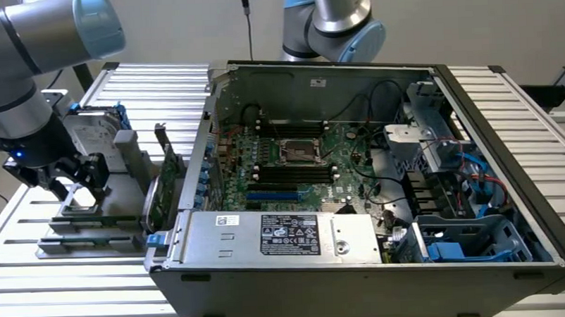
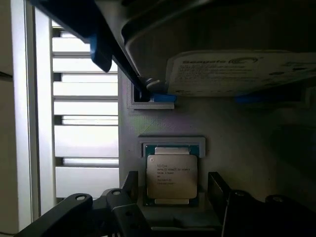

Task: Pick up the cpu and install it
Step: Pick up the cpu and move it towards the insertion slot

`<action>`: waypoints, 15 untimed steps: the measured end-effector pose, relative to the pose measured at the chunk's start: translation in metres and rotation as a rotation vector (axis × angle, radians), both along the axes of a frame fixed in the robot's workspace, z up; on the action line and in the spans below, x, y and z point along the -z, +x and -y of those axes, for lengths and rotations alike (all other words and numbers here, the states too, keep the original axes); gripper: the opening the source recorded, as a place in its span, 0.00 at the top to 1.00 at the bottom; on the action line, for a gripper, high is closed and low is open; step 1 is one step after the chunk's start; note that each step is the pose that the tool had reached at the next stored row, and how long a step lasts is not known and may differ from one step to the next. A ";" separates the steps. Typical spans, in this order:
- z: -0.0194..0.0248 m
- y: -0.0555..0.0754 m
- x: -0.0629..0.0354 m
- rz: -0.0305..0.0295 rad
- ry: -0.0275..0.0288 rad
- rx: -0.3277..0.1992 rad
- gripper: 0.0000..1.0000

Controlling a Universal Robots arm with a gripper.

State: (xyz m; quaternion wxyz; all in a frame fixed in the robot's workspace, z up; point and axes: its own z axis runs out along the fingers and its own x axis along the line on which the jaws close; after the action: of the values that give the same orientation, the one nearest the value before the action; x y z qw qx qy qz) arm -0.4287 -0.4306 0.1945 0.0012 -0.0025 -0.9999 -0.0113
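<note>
The cpu (image 2: 171,173), a small square chip with a silver top and printed text, lies flat in a recess of the grey parts tray (image 2: 232,123). My gripper (image 2: 173,183) is open just above it, with one black finger (image 2: 132,185) on each side of the chip and a narrow gap to each. In the exterior view my gripper (image 1: 74,181) hangs over the tray (image 1: 124,196) at the exterior view's left, beside the open computer case (image 1: 492,116). The empty processor socket (image 1: 299,152) sits mid-motherboard.
A silver hard drive in a blue frame (image 1: 92,133) (image 2: 237,74) stands on the tray just beyond the chip. Green memory sticks (image 1: 87,224) lie at the tray's front, and an upright card (image 1: 170,178) stands between tray and case. A second arm (image 1: 334,26) stands behind the case.
</note>
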 end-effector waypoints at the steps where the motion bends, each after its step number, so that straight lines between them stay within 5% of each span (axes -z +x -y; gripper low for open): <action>1: 0.0000 0.000 0.0003 0.0001 0.0004 0.001 0.33; 15: -0.0009 0.000 0.0051 -0.0001 0.0050 0.004 0.33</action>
State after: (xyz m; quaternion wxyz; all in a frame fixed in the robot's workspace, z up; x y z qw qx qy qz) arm -0.4287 -0.4297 0.1894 0.0012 -0.0044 -0.9999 -0.0138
